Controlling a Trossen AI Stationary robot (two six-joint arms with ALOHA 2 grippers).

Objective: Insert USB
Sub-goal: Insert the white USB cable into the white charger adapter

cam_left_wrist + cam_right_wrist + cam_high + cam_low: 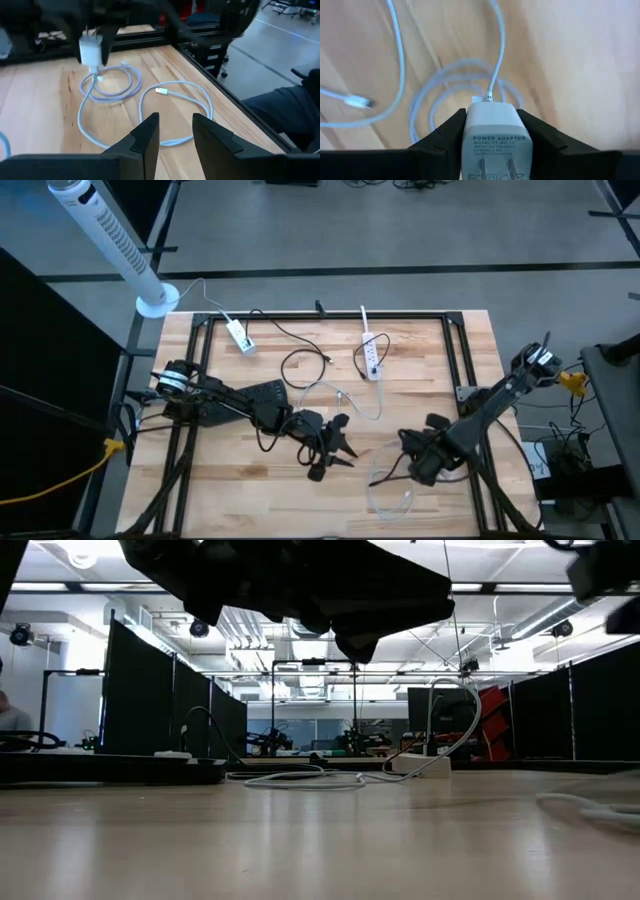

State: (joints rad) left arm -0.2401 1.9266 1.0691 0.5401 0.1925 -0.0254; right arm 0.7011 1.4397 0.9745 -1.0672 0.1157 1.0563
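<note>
**Adapter gripped, cable end loose on the table**

From the high view, we see our right gripper (420, 463) low over the table (420, 370) near the front edge, with the pale cable (392, 498) looped just below it. Our left gripper (338, 448) hovers well to its left, fingers spread and empty.

The low view shows only dark arm parts overhead; the cable's nearest loop lies at the far right.

In the left wrist view, our open fingers (147, 132) point at the free USB plug (162, 91), lying just ahead; the power adapter (91, 51) hangs beyond, held by the other arm.

In the right wrist view, our fingers (447, 131) are closed on the adapter's flanks, the cable trailing beneath.

We judge the adapter light and rigid, the cable limp; take the plug by its stiff housing.
</note>
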